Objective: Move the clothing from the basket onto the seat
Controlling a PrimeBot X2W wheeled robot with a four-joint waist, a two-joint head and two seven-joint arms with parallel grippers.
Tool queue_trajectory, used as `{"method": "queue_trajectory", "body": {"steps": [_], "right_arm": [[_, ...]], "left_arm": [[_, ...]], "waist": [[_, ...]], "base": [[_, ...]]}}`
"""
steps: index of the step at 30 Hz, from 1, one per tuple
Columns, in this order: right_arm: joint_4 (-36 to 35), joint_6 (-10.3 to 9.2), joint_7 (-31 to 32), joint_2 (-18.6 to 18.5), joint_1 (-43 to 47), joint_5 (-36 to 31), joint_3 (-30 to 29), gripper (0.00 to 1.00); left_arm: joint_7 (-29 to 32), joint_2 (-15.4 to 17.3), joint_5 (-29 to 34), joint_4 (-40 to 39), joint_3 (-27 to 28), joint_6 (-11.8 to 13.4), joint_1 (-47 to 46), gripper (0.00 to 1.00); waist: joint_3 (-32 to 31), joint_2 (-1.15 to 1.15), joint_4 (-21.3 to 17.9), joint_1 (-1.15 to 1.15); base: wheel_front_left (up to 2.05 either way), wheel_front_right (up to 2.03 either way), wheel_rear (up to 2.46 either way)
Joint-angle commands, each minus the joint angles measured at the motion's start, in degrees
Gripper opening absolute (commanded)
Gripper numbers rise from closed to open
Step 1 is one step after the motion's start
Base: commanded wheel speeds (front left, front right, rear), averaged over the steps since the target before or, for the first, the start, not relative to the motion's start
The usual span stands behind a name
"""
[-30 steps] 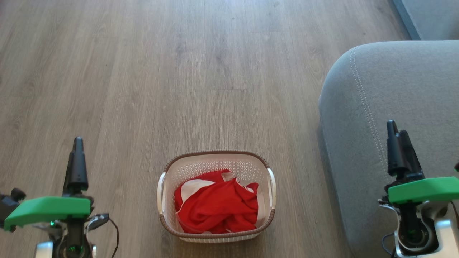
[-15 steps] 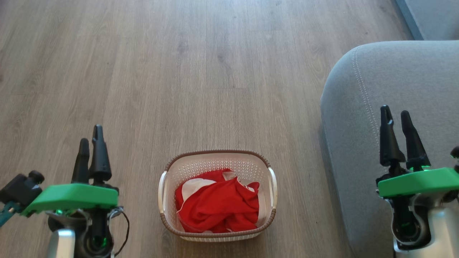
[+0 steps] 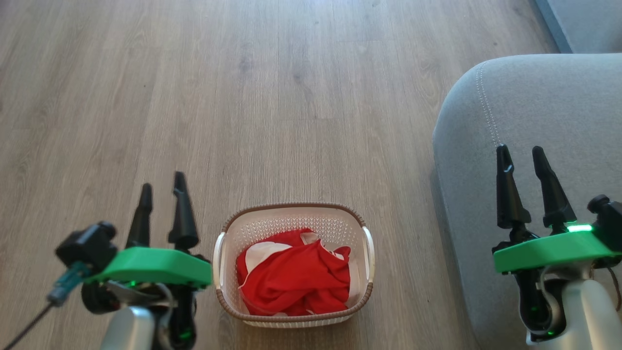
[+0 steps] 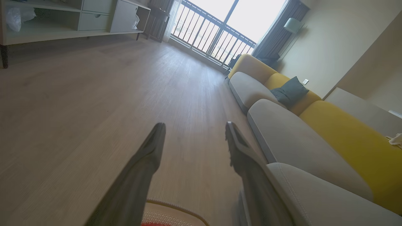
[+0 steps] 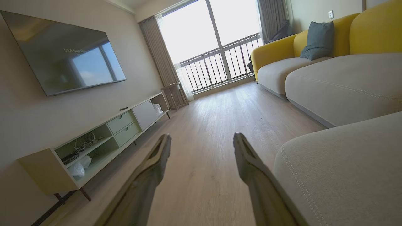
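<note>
Head view: the basket stands on the floor, and the clothing lies bunched inside it, red with a white panel showing, piled toward the basket's near side. The left claw hangs just left of the basket, fingers apart, holding nothing and touching neither rim nor cloth. The seat rises to the right of the basket, a strip of floor between them. The right claw hovers above the seat's near part, well right of the basket, fingers apart and empty. No garment lies on the part of the seat that shows.

Left wrist view: the left claw points along the floor with a wide gap between its fingers. A curve of the basket's rim and a sliver of red clothing sit at the bottom edge, below the fingers. The seat is to the right of the basket.

Right wrist view: the right claw is spread and empty, and the seat is beside its right finger.

Judged from this, the task has hardly begun. No grasp has been made and nothing has been moved, so every lift and every carry to the seat is left to do. The left claw looks best placed to reach in first.
</note>
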Motion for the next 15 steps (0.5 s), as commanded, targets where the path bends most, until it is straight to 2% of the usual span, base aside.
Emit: {"method": "queue_trajectory", "body": {"steps": [1, 4, 15], "right_arm": [[-2.68, 0.00, -0.77, -1.12, -3.14, -1.89, 1.33, 1.00], [-1.77, 0.00, -1.27, -1.11, -2.80, -3.59, 1.78, 1.00], [3.10, 0.00, -3.12, -0.60, -1.85, -9.16, 2.39, 1.00]], "left_arm": [[-0.89, 0.55, 1.92, -2.60, 0.34, 0.76, -3.10, 1.00], [-1.40, 0.57, 4.31, -1.63, -1.64, 1.88, -2.95, 1.00], [-3.24, 0.66, 16.09, 3.64, -8.09, 2.91, -3.20, 1.00]], "waist": [[0.01, 0.00, 0.00, 0.00], [-0.08, 0.00, -0.03, 0.00], [-0.65, 0.00, -0.31, 0.00]], "base": [[0.00, 0.00, 0.00], [0.00, 0.00, 0.00], [0.00, 0.00, 0.00]]}}
